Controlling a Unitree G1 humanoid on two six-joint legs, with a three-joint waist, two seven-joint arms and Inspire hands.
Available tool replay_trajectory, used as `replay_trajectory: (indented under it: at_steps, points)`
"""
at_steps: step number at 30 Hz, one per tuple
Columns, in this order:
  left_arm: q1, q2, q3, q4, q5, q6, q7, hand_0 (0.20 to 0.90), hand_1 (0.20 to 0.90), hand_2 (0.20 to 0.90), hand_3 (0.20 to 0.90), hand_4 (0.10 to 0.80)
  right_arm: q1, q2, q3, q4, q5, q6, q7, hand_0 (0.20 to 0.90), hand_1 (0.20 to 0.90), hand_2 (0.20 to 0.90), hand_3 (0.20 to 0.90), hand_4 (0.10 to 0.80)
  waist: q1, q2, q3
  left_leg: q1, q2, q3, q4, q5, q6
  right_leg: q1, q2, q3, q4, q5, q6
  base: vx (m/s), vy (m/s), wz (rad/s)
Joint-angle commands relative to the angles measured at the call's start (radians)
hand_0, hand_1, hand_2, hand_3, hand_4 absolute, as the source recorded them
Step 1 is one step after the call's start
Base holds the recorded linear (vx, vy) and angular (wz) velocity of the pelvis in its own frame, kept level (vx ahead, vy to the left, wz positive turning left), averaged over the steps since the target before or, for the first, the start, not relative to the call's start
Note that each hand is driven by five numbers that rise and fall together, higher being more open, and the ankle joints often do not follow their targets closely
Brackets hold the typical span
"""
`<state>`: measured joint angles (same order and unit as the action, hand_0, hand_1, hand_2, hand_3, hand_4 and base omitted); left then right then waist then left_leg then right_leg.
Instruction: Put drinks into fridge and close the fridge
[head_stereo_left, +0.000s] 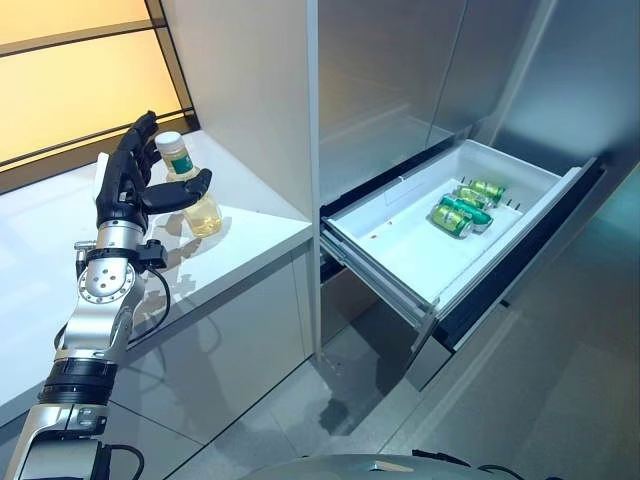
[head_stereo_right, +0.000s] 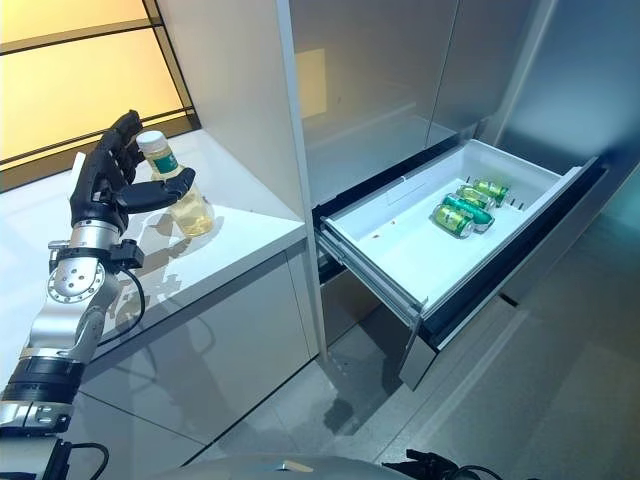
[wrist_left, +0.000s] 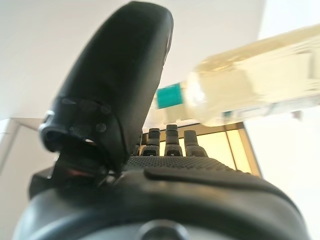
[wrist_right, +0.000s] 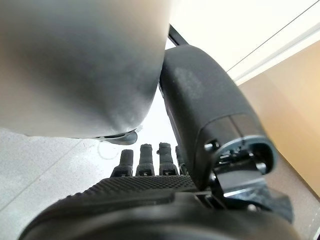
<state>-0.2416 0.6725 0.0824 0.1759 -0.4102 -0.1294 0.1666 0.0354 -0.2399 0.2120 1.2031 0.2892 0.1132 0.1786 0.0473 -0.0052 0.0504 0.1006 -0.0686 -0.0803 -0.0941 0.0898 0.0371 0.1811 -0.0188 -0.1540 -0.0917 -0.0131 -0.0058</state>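
Reaching for the bottle (head_stereo_left: 190, 195), your left robot hand (head_stereo_left: 128, 185) is held up beside it above the white surface (head_stereo_left: 250, 235) with its fingers straight and spread and the thumb out in front of the bottle's body, not yet closed round it. The bottle stands upright, near the surface's edge, with pale yellow drink filling most of it, so expect some weight and a smooth, slightly yielding plastic wall that can slip. Take it round the wide body below the label, not at the narrow neck or white cap. The fridge drawer (head_stereo_left: 560, 195) stands pulled out, with green cans (head_stereo_left: 465, 208) lying at its far end. Your right robot hand (wrist_right: 150, 165) shows only in its wrist view, fingers straight, holding nothing.
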Motion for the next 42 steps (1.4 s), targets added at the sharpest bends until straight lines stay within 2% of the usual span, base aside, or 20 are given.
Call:
replay_trajectory:
  at_steps: [1,13,23,24,25,26,27,29,31,32,33,35,40,42]
  points:
    - [-0.117,0.017,0.055,-0.005,-0.002,-0.089,0.022,0.9,0.9,0.9,0.9,0.8,-0.004,0.006,0.033,-0.012,-0.031,0.019,0.004,0.9,0.9,0.9,0.9,0.8,-0.005,0.009,-0.021,0.061,0.02,0.055,0.007,-0.128,-0.007,-0.026,-0.032,0.032,0.053,-0.008,0.055,0.001,0.012,-0.07]
    - [-0.148,0.0,0.046,0.087,-0.026,-0.109,0.051,0.9,0.9,0.9,0.9,0.8,-0.004,0.005,0.03,-0.016,-0.036,0.026,0.0,0.9,0.9,0.9,0.9,0.8,-0.024,0.007,-0.018,0.069,0.018,0.074,0.007,-0.133,-0.003,-0.026,-0.031,0.053,0.051,-0.002,0.059,0.003,0.005,-0.03]
    - [-0.175,-0.022,0.055,0.099,-0.113,-0.154,0.05,0.9,0.9,0.9,0.9,0.8,0.002,0.007,0.03,-0.007,-0.047,0.018,0.002,0.9,0.9,0.9,0.9,0.8,-0.035,0.007,-0.018,0.071,0.017,0.079,0.007,-0.136,-0.002,-0.027,-0.029,0.063,0.052,-0.002,0.06,0.006,0.002,-0.05]
    - [-0.176,-0.027,0.057,0.094,-0.119,-0.155,0.049,0.855,0.855,0.855,0.848,0.748,0.002,0.007,0.031,-0.008,-0.049,0.019,0.002,0.9,0.9,0.9,0.9,0.8,-0.036,0.008,-0.018,0.071,0.017,0.079,0.007,-0.136,-0.002,-0.028,-0.029,0.064,0.052,-0.003,0.059,0.0,0.0,0.0]
    - [-0.178,-0.03,0.056,0.091,-0.12,-0.156,0.049,0.735,0.735,0.735,0.708,0.608,0.002,0.008,0.033,-0.008,-0.05,0.018,0.001,0.9,0.9,0.9,0.9,0.8,-0.037,0.008,-0.019,0.071,0.017,0.08,0.007,-0.136,-0.002,-0.028,-0.029,0.064,0.052,-0.003,0.059,0.0,0.0,0.0]
    - [-0.18,-0.033,0.055,0.088,-0.116,-0.156,0.052,0.665,0.665,0.665,0.625,0.525,0.002,0.008,0.035,-0.007,-0.049,0.018,0.0,0.9,0.9,0.9,0.9,0.8,-0.037,0.008,-0.019,0.07,0.017,0.08,0.007,-0.136,-0.002,-0.028,-0.029,0.065,0.053,-0.003,0.059,0.0,0.0,0.0]
    - [-0.182,-0.035,0.052,0.083,-0.109,-0.153,0.058,0.516,0.516,0.516,0.453,0.353,0.001,0.008,0.035,-0.006,-0.049,0.017,0.001,0.9,0.9,0.9,0.9,0.8,-0.037,0.008,-0.019,0.07,0.017,0.08,0.007,-0.136,-0.002,-0.028,-0.028,0.065,0.052,-0.004,0.058,0.0,0.0,0.0]
    - [-0.188,-0.036,0.046,0.081,-0.093,-0.147,0.065,0.338,0.338,0.338,0.244,0.144,-0.001,0.008,0.039,-0.005,-0.046,0.018,-0.001,0.9,0.9,0.9,0.9,0.8,-0.038,0.009,-0.019,0.071,0.017,0.079,0.007,-0.137,-0.002,-0.028,-0.027,0.066,0.054,-0.005,0.057,0.0,0.0,0.0]
    - [-0.195,-0.029,0.042,0.087,-0.064,-0.139,0.07,0.338,0.338,0.338,0.244,0.144,-0.003,0.008,0.037,0.0,-0.048,0.015,0.002,0.9,0.9,0.9,0.9,0.8,-0.038,0.009,-0.02,0.071,0.016,0.078,0.007,-0.137,-0.002,-0.028,-0.026,0.067,0.053,-0.005,0.057,0.0,0.0,0.0]
    - [-0.195,-0.025,0.037,0.09,-0.037,-0.136,0.076,0.352,0.352,0.352,0.26,0.16,-0.002,0.008,0.04,-0.002,-0.047,0.015,0.0,0.9,0.9,0.9,0.9,0.8,-0.039,0.01,-0.019,0.071,0.016,0.078,0.007,-0.137,-0.002,-0.028,-0.026,0.068,0.053,-0.005,0.057,0.0,0.0,0.0]
    - [-0.195,-0.02,0.035,0.091,-0.013,-0.134,0.081,0.399,0.399,0.399,0.315,0.215,-0.001,0.009,0.041,-0.005,-0.046,0.016,-0.002,0.9,0.9,0.9,0.9,0.8,-0.039,0.01,-0.019,0.071,0.016,0.077,0.007,-0.137,-0.002,-0.028,-0.025,0.069,0.053,-0.005,0.058,0.0,0.0,0.0]
    - [-0.195,-0.014,0.03,0.093,0.015,-0.13,0.085,0.408,0.408,0.408,0.326,0.226,-0.001,0.008,0.04,-0.005,-0.047,0.016,-0.002,0.9,0.9,0.9,0.9,0.8,-0.039,0.01,-0.019,0.071,0.016,0.077,0.007,-0.137,-0.002,-0.028,-0.024,0.071,0.053,-0.005,0.058,0.0,0.0,0.0]
    - [-0.191,0.019,0.012,0.108,0.078,-0.119,0.089,0.3,0.3,0.3,0.2,0.1,0.002,0.006,0.039,-0.002,-0.043,0.011,0.002,0.9,0.9,0.9,0.9,0.8,-0.039,0.012,-0.019,0.071,0.013,0.071,0.007,-0.138,-0.002,-0.028,-0.021,0.077,0.049,-0.003,0.058,0.005,-0.006,-0.02]
    - [-0.187,0.027,0.007,0.11,0.093,-0.121,0.088,0.3,0.3,0.3,0.2,0.1,0.004,0.006,0.038,-0.001,-0.042,0.009,0.002,0.9,0.9,0.9,0.9,0.8,-0.039,0.012,-0.02,0.071,0.012,0.069,0.007,-0.139,-0.002,-0.027,-0.021,0.079,0.047,-0.002,0.059,0.016,-0.019,-0.1]
